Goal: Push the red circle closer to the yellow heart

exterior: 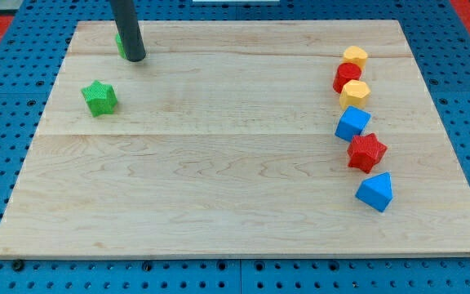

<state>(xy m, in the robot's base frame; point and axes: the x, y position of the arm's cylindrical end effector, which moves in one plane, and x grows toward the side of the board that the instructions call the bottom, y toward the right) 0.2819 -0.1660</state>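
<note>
The red circle [347, 76] sits at the view's upper right, wedged between two yellow blocks. One yellow block [354, 56] lies just above it and another yellow block [354, 93] just below it; both touch it, and I cannot tell which is the heart. My tip [135, 59] is at the view's upper left, far from these blocks. It stands against a green block [120, 46] that the rod mostly hides.
A green star [99, 97] lies at the left. Below the yellow blocks run a blue cube [352, 123], a red star [366, 152] and a blue triangular block [375, 192]. The wooden board [219, 163] rests on a blue pegboard.
</note>
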